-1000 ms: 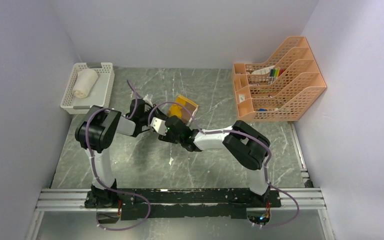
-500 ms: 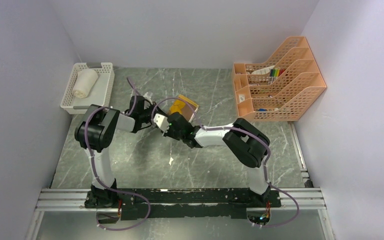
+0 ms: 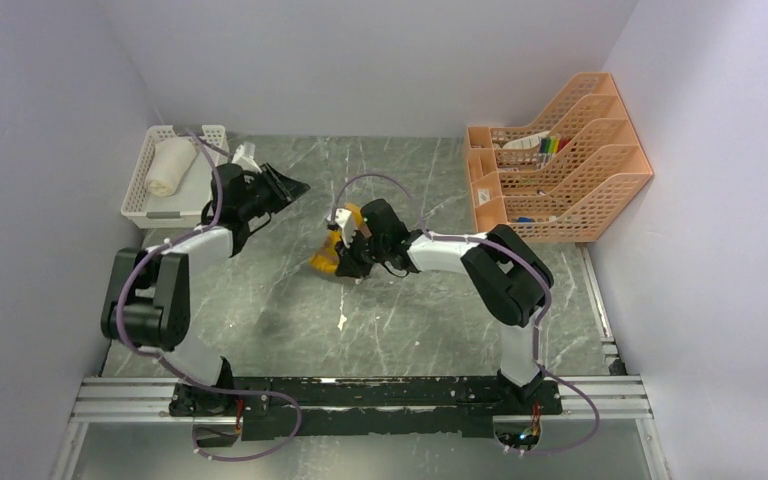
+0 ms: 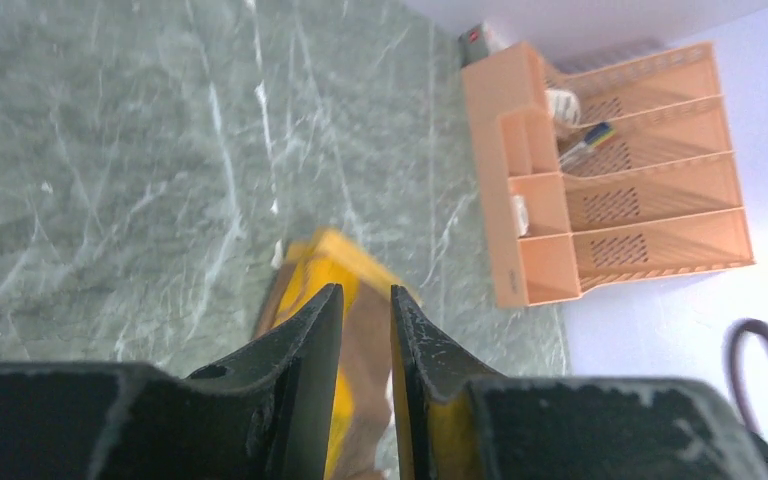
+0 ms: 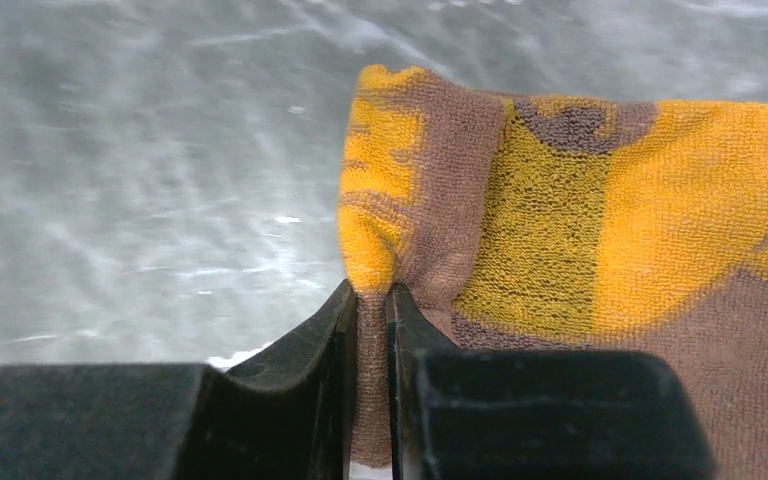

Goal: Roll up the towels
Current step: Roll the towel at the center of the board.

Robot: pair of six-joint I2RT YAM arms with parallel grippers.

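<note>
The brown towel with the mustard-yellow reverse (image 3: pixel 326 263) lies bunched near the middle of the table. My right gripper (image 3: pixel 346 252) is shut on a fold at its edge; the right wrist view shows the cloth (image 5: pixel 560 220) pinched between the fingers of that gripper (image 5: pixel 370 292). My left gripper (image 3: pixel 292 186) is raised to the left of the towel and apart from it. Its fingers stand slightly apart and empty (image 4: pixel 365 290), with the towel (image 4: pixel 345 262) seen below them. The cream-white towel (image 3: pixel 169 165) lies rolled in a white basket (image 3: pixel 206 181) at the far left.
An orange desk organizer (image 3: pixel 560 165) with pens and small items stands at the far right; it also shows in the left wrist view (image 4: pixel 610 190). Walls close in the table on three sides. A rail runs along the near edge.
My left gripper has left the towel and swung up and to the far left. My right gripper has hardly moved, but has closed on the towel's edge.
</note>
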